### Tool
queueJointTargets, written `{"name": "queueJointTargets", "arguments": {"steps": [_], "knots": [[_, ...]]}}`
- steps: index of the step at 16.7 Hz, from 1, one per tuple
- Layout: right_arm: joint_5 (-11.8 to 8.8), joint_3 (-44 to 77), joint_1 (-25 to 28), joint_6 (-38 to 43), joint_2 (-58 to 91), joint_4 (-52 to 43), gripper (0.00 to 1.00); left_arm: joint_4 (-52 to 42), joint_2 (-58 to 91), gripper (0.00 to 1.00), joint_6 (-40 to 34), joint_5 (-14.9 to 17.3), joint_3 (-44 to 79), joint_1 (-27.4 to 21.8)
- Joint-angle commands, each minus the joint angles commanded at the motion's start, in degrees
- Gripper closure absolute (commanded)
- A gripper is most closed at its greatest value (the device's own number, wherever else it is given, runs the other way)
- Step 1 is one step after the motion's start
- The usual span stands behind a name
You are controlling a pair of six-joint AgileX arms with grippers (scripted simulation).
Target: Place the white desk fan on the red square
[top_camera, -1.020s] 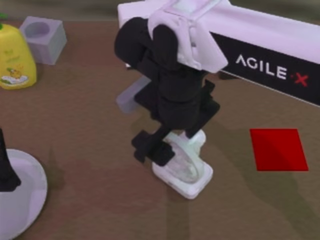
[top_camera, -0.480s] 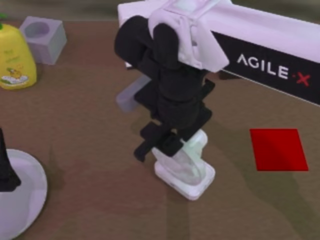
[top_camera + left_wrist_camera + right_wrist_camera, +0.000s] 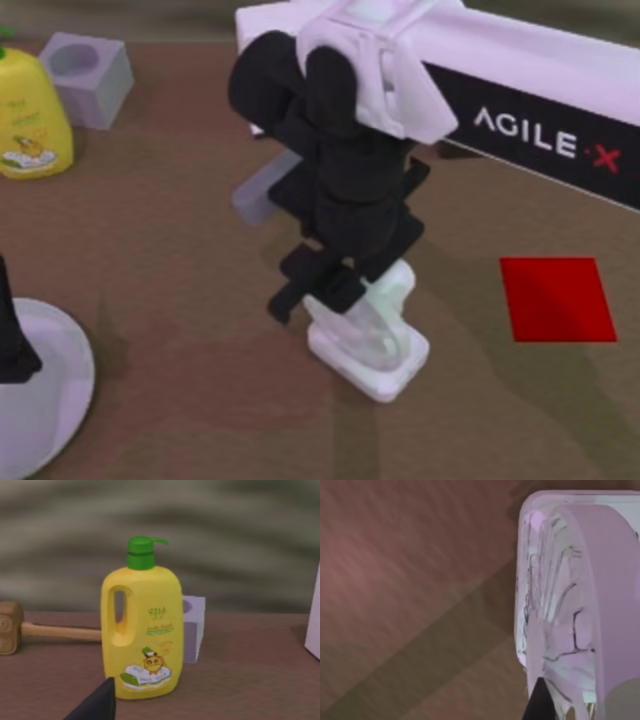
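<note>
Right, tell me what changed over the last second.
The right claw moved in over the white desk fan and sits at its grille; the fan nudged slightly toward the red square but is still on the table, short of it. The yellow bottle and the left arm at the table's left edge stayed put.

**Where things sit on the bench**

The fan [image 3: 368, 340] stands near the middle of the bench [image 3: 180, 260], toward the front. The right pincer [image 3: 335, 300] is directly over it, its arm [image 3: 520, 110] reaching in from the right rear. The square [image 3: 556, 298] lies flat to the fan's right, well apart from it. At the rear left stands a bottle [image 3: 30, 115], with a block [image 3: 87, 77] just beside it on its right. A round disc [image 3: 40, 385] lies at the front left edge, where the left arm is parked. A mallet [image 3: 30, 628] lies behind the bottle.
</note>
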Motion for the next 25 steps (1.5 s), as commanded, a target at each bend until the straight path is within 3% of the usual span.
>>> {"name": "queueJointTargets", "arguments": {"steps": [8,15,19,25], "knots": [[0.0,13.5,0.4,-0.1,1.6,-11.9,1.00,0.0,0.0,0.00,0.0,0.0,0.0,0.0],[0.0,12.9,-0.7,-1.9,1.0,-12.0,1.00,0.0,0.0,0.00,0.0,0.0,0.0,0.0],[-0.1,9.1,-5.3,-12.5,-1.3,-11.3,1.00,0.0,0.0,0.00,0.0,0.0,0.0,0.0],[-0.3,0.1,-16.4,-40.4,-7.9,-8.5,1.00,0.0,0.0,0.00,0.0,0.0,0.0,0.0]]}}
